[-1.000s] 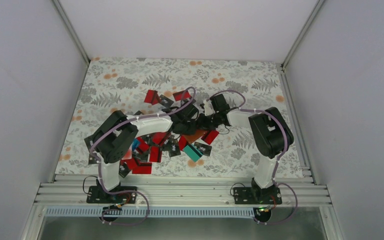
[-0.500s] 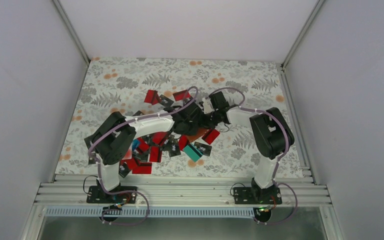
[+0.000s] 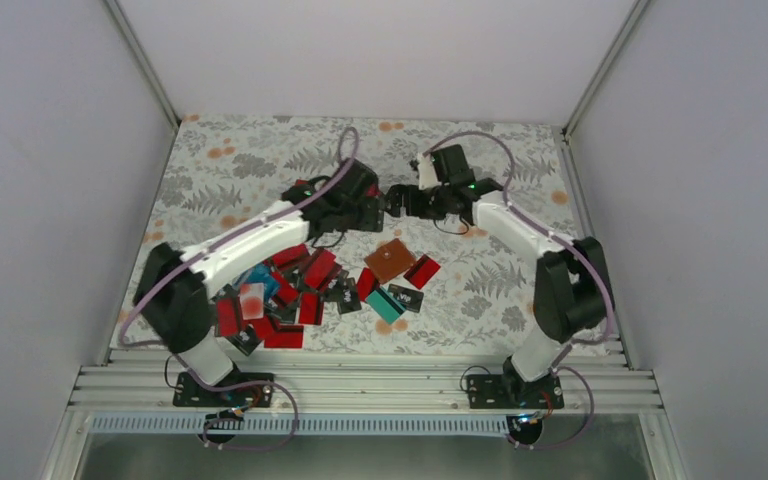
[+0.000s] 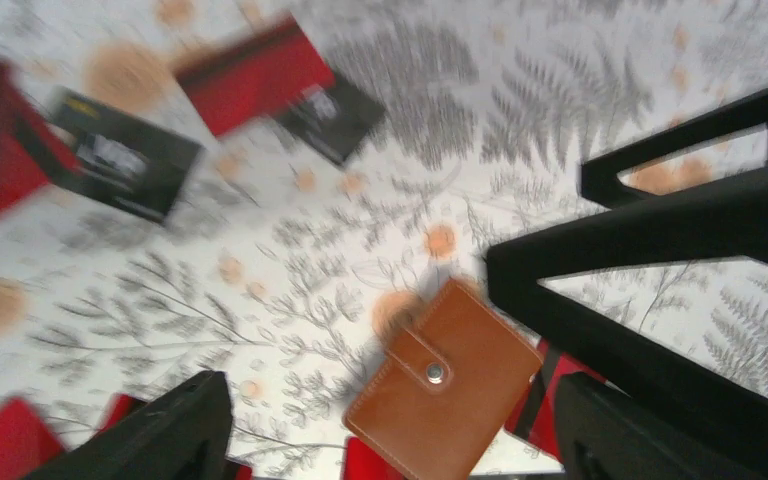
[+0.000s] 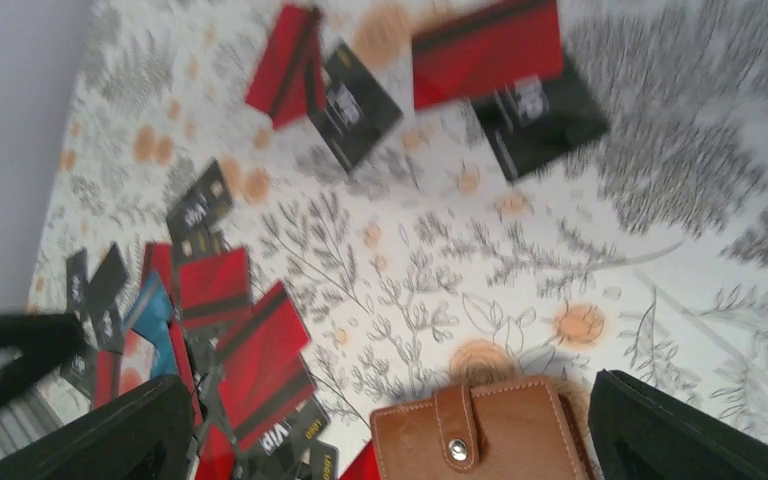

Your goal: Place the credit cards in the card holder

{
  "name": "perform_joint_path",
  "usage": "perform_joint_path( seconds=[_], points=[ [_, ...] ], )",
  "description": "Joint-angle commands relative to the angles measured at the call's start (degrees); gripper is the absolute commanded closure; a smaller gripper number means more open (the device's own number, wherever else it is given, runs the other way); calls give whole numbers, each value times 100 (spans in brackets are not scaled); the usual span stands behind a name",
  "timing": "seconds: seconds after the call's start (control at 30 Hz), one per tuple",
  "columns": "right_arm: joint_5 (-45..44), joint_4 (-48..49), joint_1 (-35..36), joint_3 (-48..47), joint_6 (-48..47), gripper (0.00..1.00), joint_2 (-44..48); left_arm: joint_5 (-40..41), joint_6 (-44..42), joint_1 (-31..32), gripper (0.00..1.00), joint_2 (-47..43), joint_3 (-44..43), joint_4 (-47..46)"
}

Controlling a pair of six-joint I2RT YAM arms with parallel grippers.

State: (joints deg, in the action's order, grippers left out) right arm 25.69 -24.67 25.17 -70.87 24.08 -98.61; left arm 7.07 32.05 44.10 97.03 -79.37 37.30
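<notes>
L claw [image 3: 372, 208], R claw [image 3: 402, 200] spread wide, empty, raised over far cloth [image 3: 500, 290]. Holder [image 3: 390, 260] snapped shut, flat mid-cloth, red card [image 3: 422, 271] just beside. Prob next: both claws draw apart, away from holder, leaving it shut.

Left claw [image 3: 375, 207] and right claw [image 3: 398, 201] now open, farther back, off the uncovered card holder [image 3: 390, 260].

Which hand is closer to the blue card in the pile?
Left, narrowly. The left hand hovers beyond and right of the blue card; the right hand faces it fingertip to fingertip, a little farther right.
</notes>
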Motion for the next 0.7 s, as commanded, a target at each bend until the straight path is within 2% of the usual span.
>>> perform_joint_path(
  seconds=[0.0,0.13,0.3,0.43,0.57,0.63,0.67],
  points=[
    [-890,-238,-56,-412,-342,0,805,697,-433,-292,10,-1014,214,-311],
    [-1565,-14,-65,-631,-527,0,1360,1303,-976,-464,0,-1624,349,-337],
    [-2327,414,-75,-609,-527,0,2112,2299,-1775,-393,0,-2300,324,-417],
    [-2945,741,-73,-350,-444,0,2767,3431,-1776,-293,0,-2702,329,-272],
    [-3465,1584,-73,362,-633,0,3603,3784,-2318,-274,0,-3697,1173,-1276],
    [-3720,2075,-73,841,-1074,0,3810,3862,-2460,-362,0,-3960,1475,-1653],
    [-3730,2240,-73,1081,-1585,0,3855,3795,-2491,-466,0,-4047,1633,-1782]
  ],
)
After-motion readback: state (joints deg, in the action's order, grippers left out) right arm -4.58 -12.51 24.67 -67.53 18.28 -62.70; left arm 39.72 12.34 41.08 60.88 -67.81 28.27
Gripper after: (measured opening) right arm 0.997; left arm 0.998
